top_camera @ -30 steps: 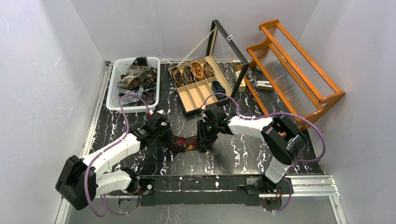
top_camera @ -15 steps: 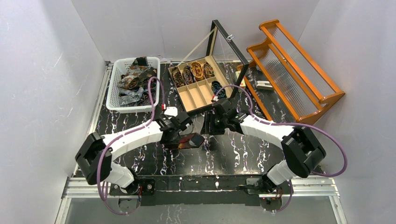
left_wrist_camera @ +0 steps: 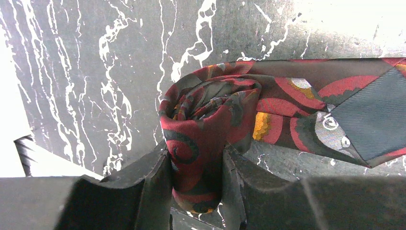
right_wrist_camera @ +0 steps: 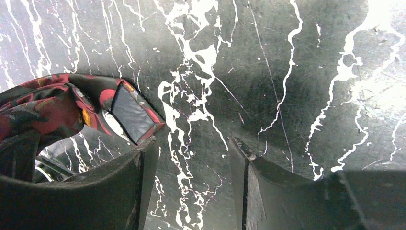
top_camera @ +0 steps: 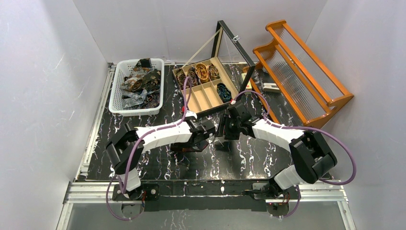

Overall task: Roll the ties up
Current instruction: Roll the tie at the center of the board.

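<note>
A dark red tie with gold and grey swirls (left_wrist_camera: 206, 110) is wound into a loose coil at one end. My left gripper (left_wrist_camera: 196, 184) is shut on that coil, a finger pressing on each side. The tie's flat tail (left_wrist_camera: 335, 103) runs off to the right on the black marbled table. From above, the left gripper (top_camera: 200, 140) and the tie (top_camera: 187, 145) sit mid-table. My right gripper (right_wrist_camera: 191, 165) is open with bare table between its fingers, and the tie's grey-lined tip (right_wrist_camera: 131, 112) lies just beyond its left finger. In the overhead view the right gripper (top_camera: 221, 135) is just right of the left one.
A white basket (top_camera: 136, 111) of loose ties stands at the back left. An open wooden box (top_camera: 202, 98) behind the grippers holds several rolled ties, with its glass lid raised. An orange wooden rack (top_camera: 306, 67) stands at the back right.
The right gripper has opened, let go of the tie and shifted right and back. The left arm has held the coiled tie in place, near the table's middle.
</note>
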Tool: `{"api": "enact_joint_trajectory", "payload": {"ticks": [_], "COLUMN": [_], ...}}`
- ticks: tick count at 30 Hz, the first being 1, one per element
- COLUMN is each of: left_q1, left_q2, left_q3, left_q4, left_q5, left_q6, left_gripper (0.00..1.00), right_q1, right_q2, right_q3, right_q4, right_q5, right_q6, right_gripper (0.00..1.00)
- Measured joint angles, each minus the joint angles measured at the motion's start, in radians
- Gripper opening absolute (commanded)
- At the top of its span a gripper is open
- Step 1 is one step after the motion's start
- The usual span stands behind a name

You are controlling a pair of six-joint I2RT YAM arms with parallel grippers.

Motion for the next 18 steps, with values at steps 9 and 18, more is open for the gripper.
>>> {"api": "enact_joint_trajectory", "payload": {"ticks": [9, 18], "left_q1": [-0.049, -0.068], "left_q2": [0.131, 0.250], "left_q3": [0.113, 0.215], "left_q4": [-0.060, -0.050], "left_q5": [-0.029, -0.009], "left_q6": [-0.002, 0.025], "left_gripper": [0.46, 0.69], "right_q1": [-0.026, -0.046], "right_q2": [-0.001, -0.003], "right_q3": [-0.025, -0.032], "right_q4": [0.017, 0.026], "right_q5": [-0.011, -0.033], "right_q6": [0.014, 0.018], "right_gripper": [0.66, 0.68]}}
